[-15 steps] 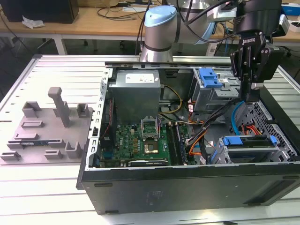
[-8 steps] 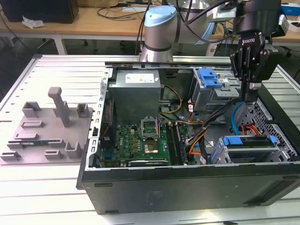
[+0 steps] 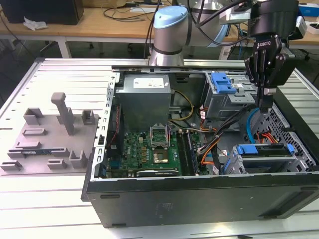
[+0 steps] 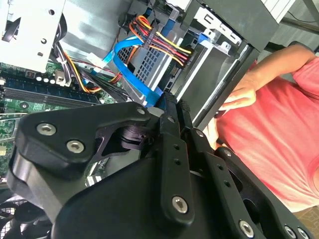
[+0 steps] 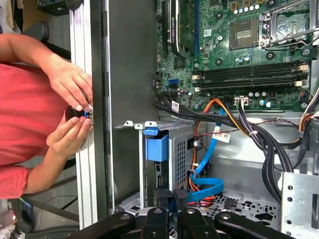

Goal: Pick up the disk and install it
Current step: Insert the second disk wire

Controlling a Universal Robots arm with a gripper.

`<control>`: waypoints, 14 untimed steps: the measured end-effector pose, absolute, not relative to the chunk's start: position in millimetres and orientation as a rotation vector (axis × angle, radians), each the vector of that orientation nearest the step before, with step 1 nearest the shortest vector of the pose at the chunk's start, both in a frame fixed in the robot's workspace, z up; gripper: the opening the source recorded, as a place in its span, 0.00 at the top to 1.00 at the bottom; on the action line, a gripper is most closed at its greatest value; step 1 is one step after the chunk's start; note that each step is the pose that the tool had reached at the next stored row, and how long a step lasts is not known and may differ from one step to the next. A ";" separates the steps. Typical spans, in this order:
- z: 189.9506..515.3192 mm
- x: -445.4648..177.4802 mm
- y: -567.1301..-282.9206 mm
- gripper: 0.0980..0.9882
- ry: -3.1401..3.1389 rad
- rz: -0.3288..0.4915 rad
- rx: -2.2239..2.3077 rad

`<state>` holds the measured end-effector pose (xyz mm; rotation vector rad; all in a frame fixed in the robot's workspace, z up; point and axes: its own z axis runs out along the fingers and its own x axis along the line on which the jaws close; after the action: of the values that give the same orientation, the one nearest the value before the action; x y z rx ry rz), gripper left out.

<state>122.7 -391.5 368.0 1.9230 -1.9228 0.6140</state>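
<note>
Grey fixture plate [image 3: 47, 144] lies outside the open computer case [image 3: 199, 199], off its wall on the exterior view's left; inside, the motherboard [image 3: 149, 152] sits below the power supply box [image 3: 144, 97]. Disk [image 3: 264, 150] with blue bracket sits in the drive cage at the case's corner on the exterior view's right. Gripper [image 3: 265, 102] hangs just above that cage, fingers [image 4: 172, 129] slightly apart, holding nothing; a person's hands [image 5: 72, 112] work at the case's outer wall.
</note>
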 end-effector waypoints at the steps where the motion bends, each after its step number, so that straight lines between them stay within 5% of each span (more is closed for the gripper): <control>1: 367.9 122.7 -391.5 0.93 -1.923 0.614 1.923; 14: 367.4 121.7 -391.8 0.93 -1.939 0.609 1.906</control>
<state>121.7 -391.8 367.4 1.9060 -1.9387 0.6089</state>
